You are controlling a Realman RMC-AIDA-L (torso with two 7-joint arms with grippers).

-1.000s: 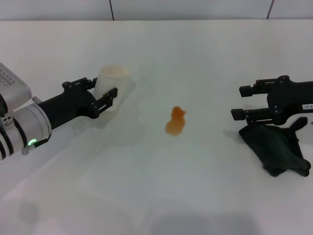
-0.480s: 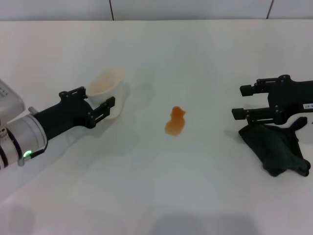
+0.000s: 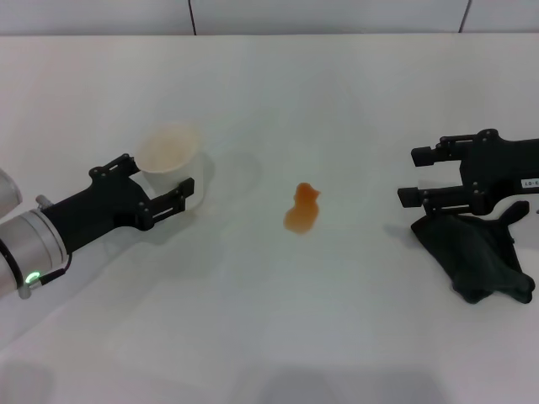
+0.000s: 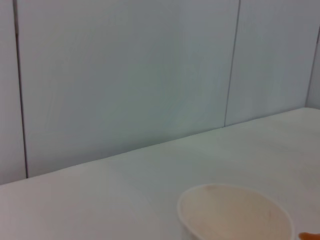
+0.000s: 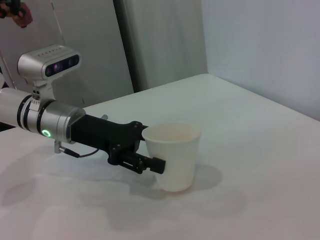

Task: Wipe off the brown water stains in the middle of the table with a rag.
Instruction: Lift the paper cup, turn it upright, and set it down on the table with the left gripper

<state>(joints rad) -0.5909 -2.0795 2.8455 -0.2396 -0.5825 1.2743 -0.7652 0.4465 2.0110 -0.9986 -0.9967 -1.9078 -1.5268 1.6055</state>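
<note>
Head view, stains: the brown water stains (image 3: 302,210) lie near the middle of the white table (image 3: 337,101), between the two arms and apart from both.
Head view, rag: the black rag (image 3: 476,255) lies crumpled on the table at the right side, directly under the right claw (image 3: 418,176), close beneath its lower finger; whether they touch cannot be told.
Head view, right claw: fingers spread, nothing between them, pointing toward the stains; the right arm reaches in level from the right edge, above the rag.
Head view, left claw: the left claw (image 3: 153,187) has its fingers on either side of a white paper cup (image 3: 170,162), which stands upright on the table, well left of the stains; whether they press the cup cannot be told from here. The left arm slants in low from the lower left.
Left wrist view: only the cup's open rim (image 4: 235,212) shows near the camera, with bare table behind it and a sliver of the stains (image 4: 311,235) at the picture's edge.
Right wrist view: the left claw (image 5: 150,150) is opening around the wall of the cup (image 5: 173,156), the arm stretched almost level over the table; the rag is out of view here.
</note>
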